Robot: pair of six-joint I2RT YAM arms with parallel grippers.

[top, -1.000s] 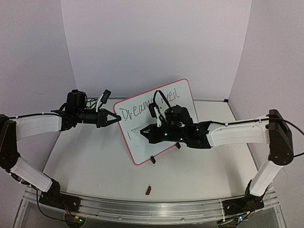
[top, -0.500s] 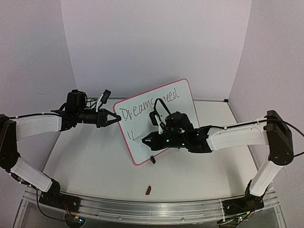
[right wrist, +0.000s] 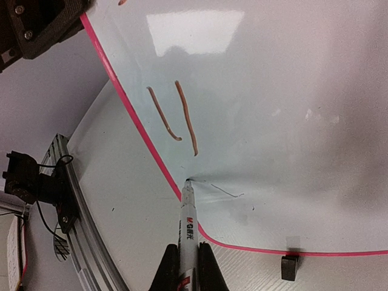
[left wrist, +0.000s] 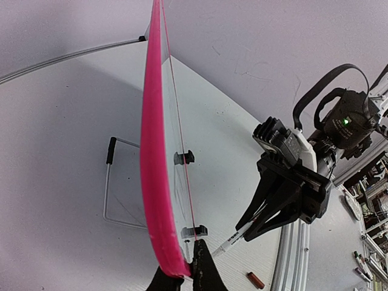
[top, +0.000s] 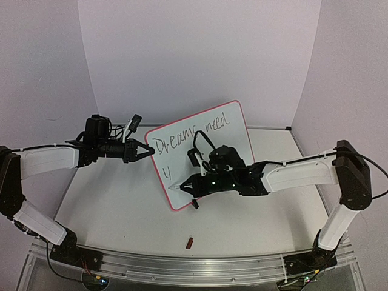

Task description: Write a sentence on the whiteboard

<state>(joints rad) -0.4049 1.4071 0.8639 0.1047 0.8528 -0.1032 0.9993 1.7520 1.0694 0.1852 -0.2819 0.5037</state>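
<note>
The whiteboard (top: 233, 142) with a pink-red frame stands tilted on the table, with "Dreams need" written on top and a "4"-like mark (right wrist: 182, 115) below. My left gripper (top: 147, 150) is shut on the board's left edge (left wrist: 159, 200) and holds it. My right gripper (top: 197, 183) is shut on a white marker (right wrist: 187, 233); its tip (right wrist: 187, 181) touches the board near the lower left corner, just inside the frame. The marker also shows in the left wrist view (left wrist: 233, 239).
A small red-brown marker cap (top: 189, 243) lies on the table near the front rail (top: 182, 267); it also shows in the left wrist view (left wrist: 255, 280). A black clip foot (right wrist: 290, 267) stands under the board's lower edge. Walls enclose the table.
My right gripper has moved down and left along the board with the marker. The left arm has not moved.
</note>
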